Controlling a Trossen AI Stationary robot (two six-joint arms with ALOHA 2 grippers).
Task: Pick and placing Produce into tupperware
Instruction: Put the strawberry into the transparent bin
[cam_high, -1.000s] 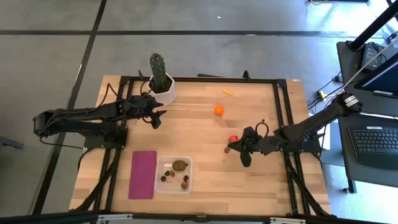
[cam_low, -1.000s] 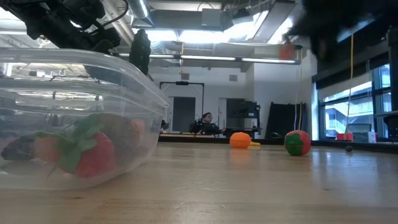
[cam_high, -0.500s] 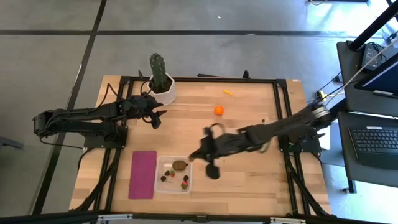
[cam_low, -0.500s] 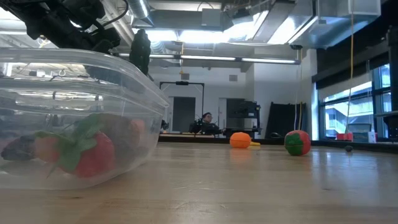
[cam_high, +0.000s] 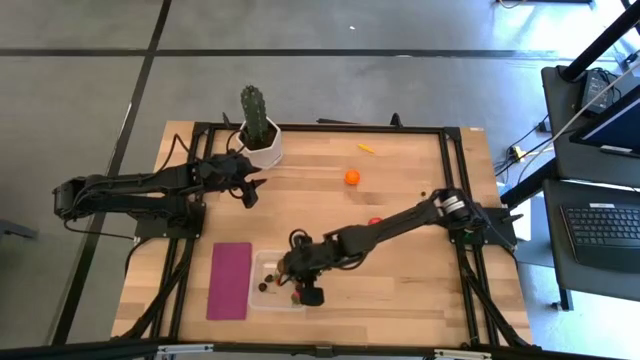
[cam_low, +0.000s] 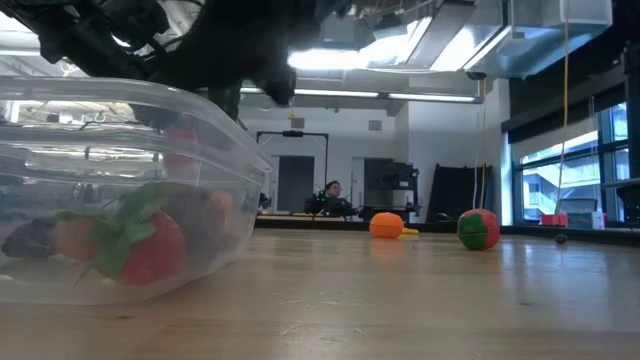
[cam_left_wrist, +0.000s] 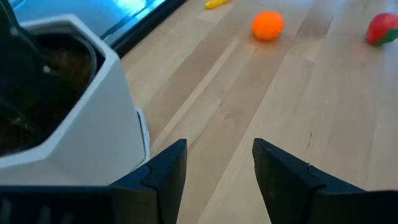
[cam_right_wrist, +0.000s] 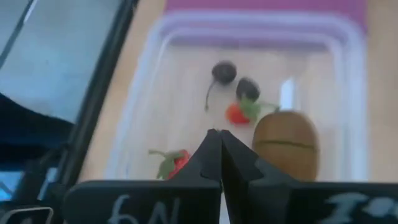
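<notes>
right pincer (cam_high: 303, 283) closed, holding small red piece, over tupperware (cam_high: 258, 298) at lower centre of high view | tub holds kiwi (cam_right_wrist: 285, 144), strawberries, berries | orange (cam_high: 352, 177) upper centre on table | left pincer (cam_left_wrist: 217, 171) parted, empty, by cactus pot (cam_left_wrist: 81, 118)

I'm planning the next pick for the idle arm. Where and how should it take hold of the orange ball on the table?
The orange ball sits alone on bare wood, clear of the thin yellow piece. Being round, it has no better axis: come straight down and close across its widest middle. The left pincer, open beside the cactus pot, is nearest.
</notes>
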